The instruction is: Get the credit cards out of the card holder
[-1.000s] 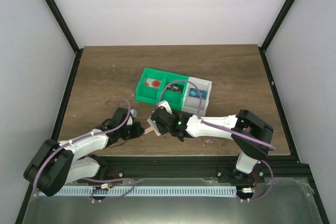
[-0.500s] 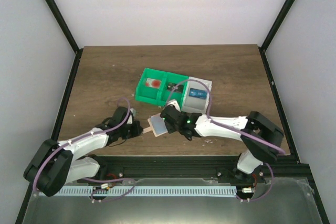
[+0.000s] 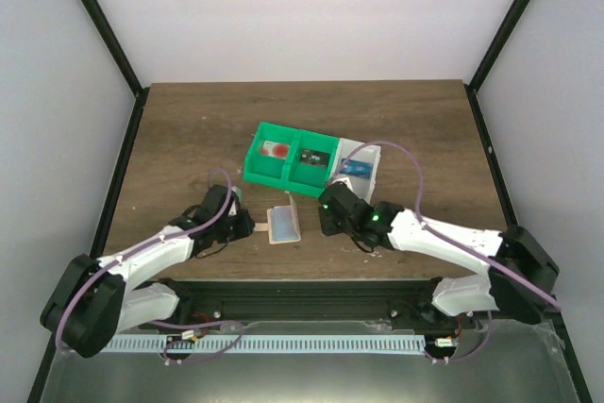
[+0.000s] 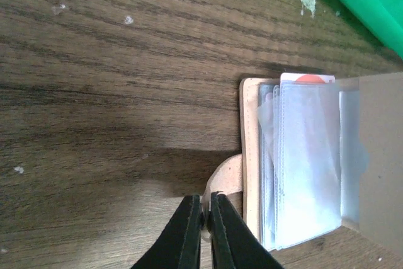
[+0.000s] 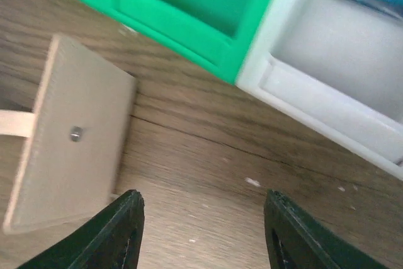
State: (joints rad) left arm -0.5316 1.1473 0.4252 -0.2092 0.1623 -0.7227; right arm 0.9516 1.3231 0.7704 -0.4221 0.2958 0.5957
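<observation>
The card holder [image 3: 283, 224] is seen lying open on the table [image 3: 189, 139], just in front of the green bins [image 3: 257, 173], with one flap apparently raised. Its thin closure strap [image 4: 225, 177] is pinched by the left gripper [image 4: 203, 211], jaws almost closed on it, so the wallet is anchored at that side. The right gripper [image 5: 203, 201] is held roughly half open beside the raised flap, with nothing between its fingers. The holder is judged light and floppy, likely to slide or fold if tugged, so the hold on the strap matters. Clear plastic sleeves [image 4: 302, 168] are exposed, soft and probably slick, and a card [image 4: 307, 79] with a red edge is seen peeking past them. That stiff, thin protruding edge is judged the place to be pinched, then drawn straight out along the sleeve.
</observation>
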